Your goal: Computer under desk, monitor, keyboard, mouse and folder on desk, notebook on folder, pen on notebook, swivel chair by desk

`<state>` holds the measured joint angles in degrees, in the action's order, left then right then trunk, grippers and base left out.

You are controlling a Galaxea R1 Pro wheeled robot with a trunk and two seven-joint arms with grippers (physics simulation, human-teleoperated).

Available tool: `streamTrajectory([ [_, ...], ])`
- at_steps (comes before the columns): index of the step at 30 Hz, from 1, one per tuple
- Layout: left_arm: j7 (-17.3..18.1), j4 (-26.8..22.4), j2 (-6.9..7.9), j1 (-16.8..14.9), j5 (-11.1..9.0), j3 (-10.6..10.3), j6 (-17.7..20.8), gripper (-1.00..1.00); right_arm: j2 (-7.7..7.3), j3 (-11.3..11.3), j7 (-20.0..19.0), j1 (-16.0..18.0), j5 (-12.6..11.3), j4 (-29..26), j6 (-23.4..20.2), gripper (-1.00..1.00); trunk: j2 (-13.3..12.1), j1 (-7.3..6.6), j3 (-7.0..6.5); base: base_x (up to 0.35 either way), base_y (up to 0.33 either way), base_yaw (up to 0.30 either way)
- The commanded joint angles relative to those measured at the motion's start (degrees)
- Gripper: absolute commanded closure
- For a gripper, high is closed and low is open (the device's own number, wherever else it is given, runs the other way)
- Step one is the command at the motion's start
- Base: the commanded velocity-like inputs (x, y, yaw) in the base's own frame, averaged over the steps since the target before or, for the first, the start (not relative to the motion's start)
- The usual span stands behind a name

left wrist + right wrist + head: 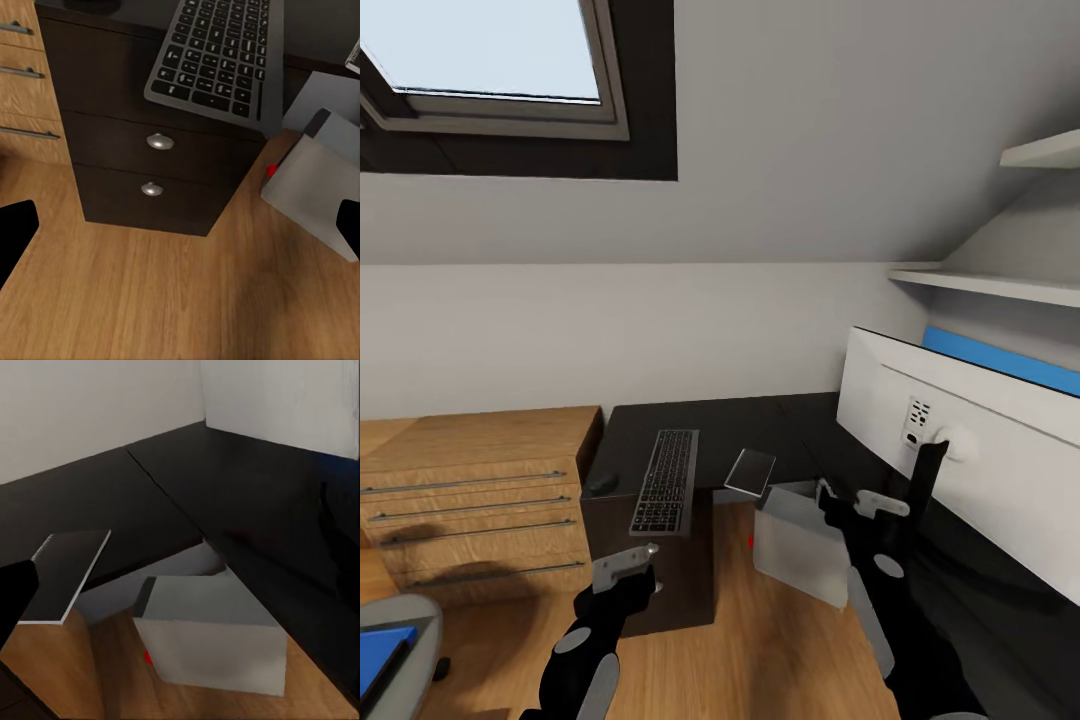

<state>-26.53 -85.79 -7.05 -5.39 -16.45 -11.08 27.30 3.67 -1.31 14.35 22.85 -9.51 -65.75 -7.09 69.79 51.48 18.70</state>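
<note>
Under the desk (760, 425), grey computer (800, 545), red-lit.

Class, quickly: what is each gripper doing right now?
Left gripper: open, holding nothing.
Right gripper: empty; open or shut cannot be told.

Skylight (490, 50) above; wooden drawer cabinet (470, 500) left; 2 white shelves (1000, 285) right.

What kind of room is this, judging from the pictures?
Probably a home office corner in an attic room: a skylight sits in the sloped ceiling, and a black desk holds a keyboard and a monitor.
</note>
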Motion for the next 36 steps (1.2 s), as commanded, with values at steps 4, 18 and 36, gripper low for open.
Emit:
streamTrajectory([
  [4,-0.54,0.03,0.02,-0.05,-0.6,-0.09,0.12,-1.0,0.18,0.15,5.81,0.24,3.87,3.7,4.22,-1.0,0.05,0.0,0.07,0.0,0.0,0.0],
  [18,-0.54,0.18,0.02,-0.06,-0.52,-0.09,0.03,-1.0,-0.65,-0.34,12.23,6.6,10.48,18.16,6.77,-1.0,0.05,0.0,0.07,0.0,0.0,0.0],
  [36,-0.54,0.19,0.02,-0.06,-0.51,-0.09,0.03,-1.0,-5.4,-6.98,14.45,11.4,10.19,27.29,13.44,-1.0,0.05,0.0,0.07,0.0,0.0,0.0],
])
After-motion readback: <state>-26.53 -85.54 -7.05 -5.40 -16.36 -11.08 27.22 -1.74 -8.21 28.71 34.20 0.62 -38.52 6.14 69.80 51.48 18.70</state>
